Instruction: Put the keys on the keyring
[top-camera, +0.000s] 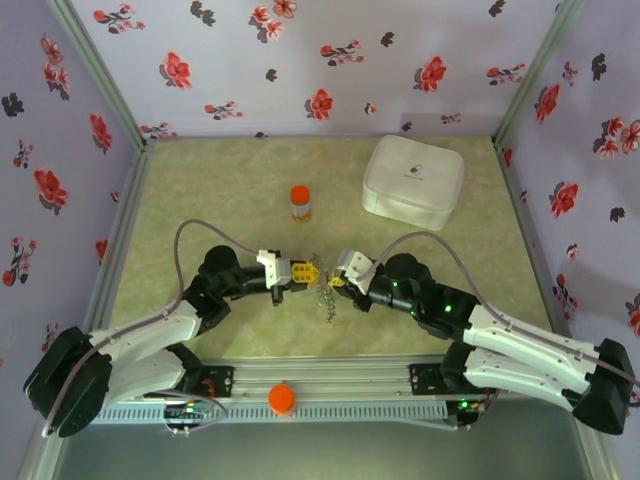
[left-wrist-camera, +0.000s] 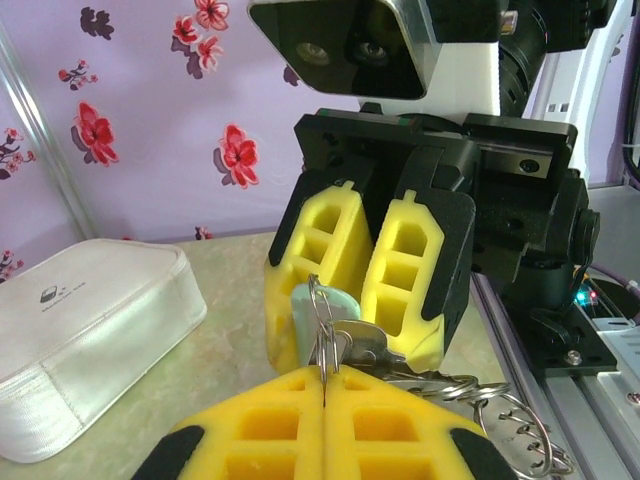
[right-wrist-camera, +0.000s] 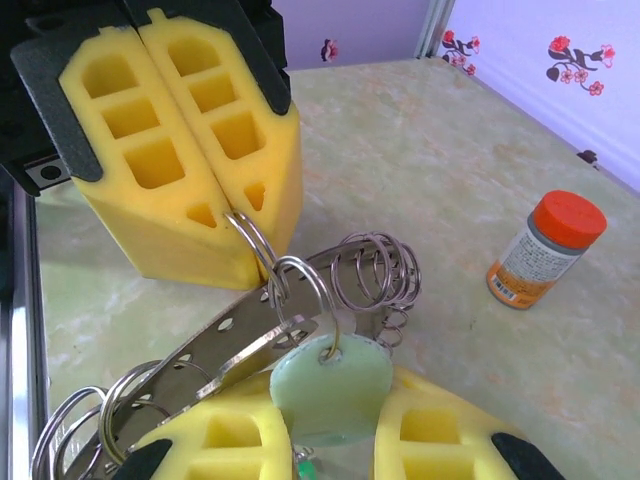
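I see the keyring (right-wrist-camera: 252, 235), a thin wire loop, raised above the middle of the table (top-camera: 200, 200) between the two grippers. The keys (right-wrist-camera: 330, 385) hang from it in a bunch. The clearest one has a pale green round head threaded on a small ring, and plain metal blades sit behind it. The left gripper (right-wrist-camera: 232, 205) comes in from 9 o'clock in my overhead view, its yellow pads pressed together with the wire of the keyring pinched at their tips. The right gripper (left-wrist-camera: 368, 342) meets it from 3 o'clock. Its pads stand nearly together with a narrow slit between them, and the green head lies right at their tips. I cannot tell whether they are pinching a key or only resting against the bunch. A flat metal strip with holes (right-wrist-camera: 200, 355) and a cluster of spare rings (right-wrist-camera: 375, 270) are tangled in the same bunch, trailing down toward 6 o'clock. An orange-capped bottle (top-camera: 300, 203) stands upright on the table at 12 o'clock from the bunch, well apart from it. A white box (top-camera: 413, 182) sits farther off at about 1 o'clock, near the back wall.
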